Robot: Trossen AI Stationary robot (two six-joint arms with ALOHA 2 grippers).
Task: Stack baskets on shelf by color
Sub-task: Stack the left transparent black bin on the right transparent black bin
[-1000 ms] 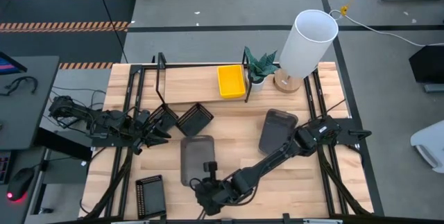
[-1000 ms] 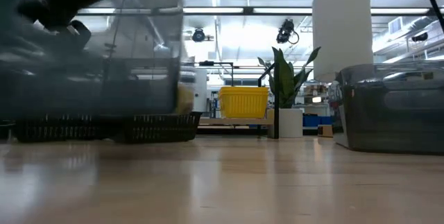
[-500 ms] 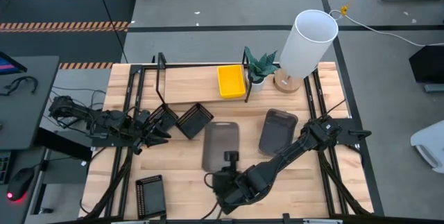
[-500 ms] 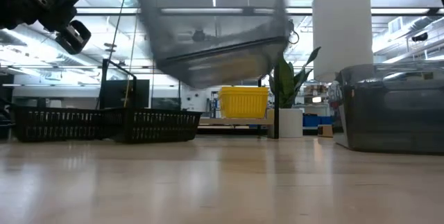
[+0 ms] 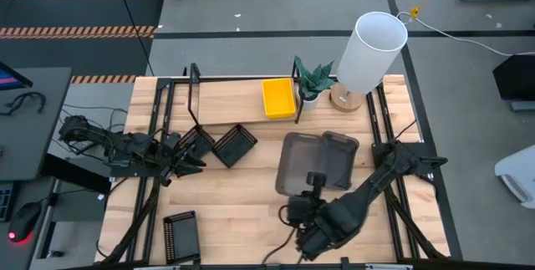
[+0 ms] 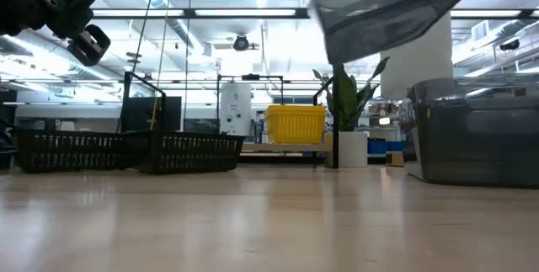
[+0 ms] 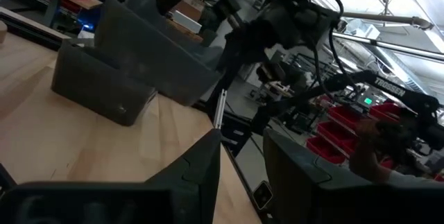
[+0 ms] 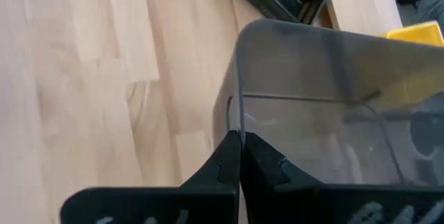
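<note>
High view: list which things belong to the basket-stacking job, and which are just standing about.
Job: grey basket held in the right gripper, second grey basket, yellow basket, black baskets, shelf.
Standing about: lamp, plant, left gripper.

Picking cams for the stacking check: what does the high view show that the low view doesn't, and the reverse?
Only the high view shows the right hand clamped on the near rim of the carried grey basket, the idle left hand at the table's left, and a third black basket at the near edge.

Only the low view shows that the carried basket is tilted and well clear of the tabletop.

Both show the yellow basket on the shelf, the second grey basket, two black baskets, the plant and the lamp.
</note>
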